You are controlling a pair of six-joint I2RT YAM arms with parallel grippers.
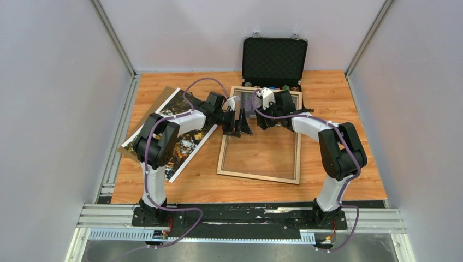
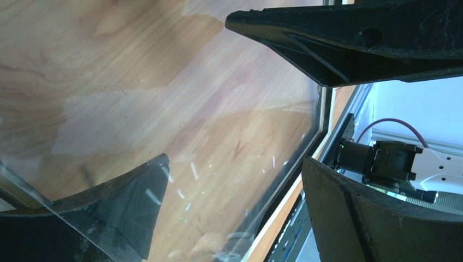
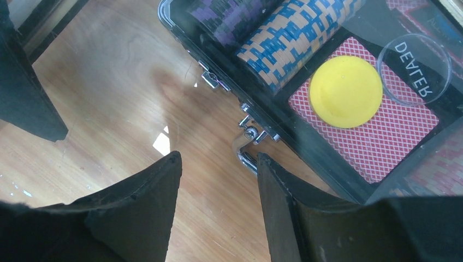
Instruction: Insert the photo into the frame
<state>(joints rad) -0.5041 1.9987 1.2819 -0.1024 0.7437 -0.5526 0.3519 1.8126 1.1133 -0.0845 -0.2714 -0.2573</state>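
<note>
Right gripper (image 3: 217, 159); yellow disc (image 3: 345, 91), wrist view only

Here's a robotics lab test cell: plain white panel walls (image 1: 54, 109) on aluminium posts (image 1: 113, 35) box in a wooden tabletop (image 1: 327, 93). At its near edge, the left arm (image 1: 158, 142) and right arm (image 1: 341, 150) are bolted to slotted aluminium rails (image 1: 109, 217).

My left hand (image 2: 233, 161) stands wide open at a clear sheet (image 2: 218, 109), possibly glass, over the wooden counter (image 2: 54, 33).
</note>
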